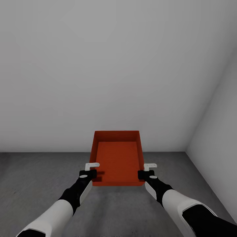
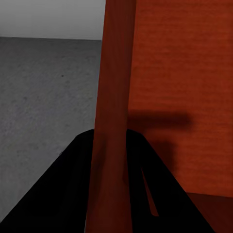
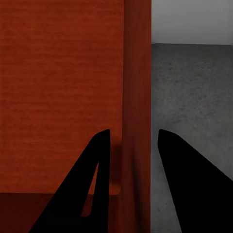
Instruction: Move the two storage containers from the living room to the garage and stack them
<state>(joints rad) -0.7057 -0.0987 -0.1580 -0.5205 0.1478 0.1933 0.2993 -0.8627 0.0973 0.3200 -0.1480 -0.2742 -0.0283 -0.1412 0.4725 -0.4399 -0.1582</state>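
Grey-white walls point(image 1: 115, 65) are meeting in a corner above the dark mottled floor point(image 1: 33, 177) of the garage. A red-orange storage container point(image 1: 116, 158) is hanging open side up above that floor, carried between both arms. The left pincer point(image 1: 93, 173) is clamping the container's left wall, one finger inside and one outside. The right pincer point(image 1: 142, 174) is straddling the right wall with a gap showing on the outer side.

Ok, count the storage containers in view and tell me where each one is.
1. The storage container is held in front of the robot, above the grey floor near the wall, with the left pincer and right pincer on its side walls. The other isn't visible here.
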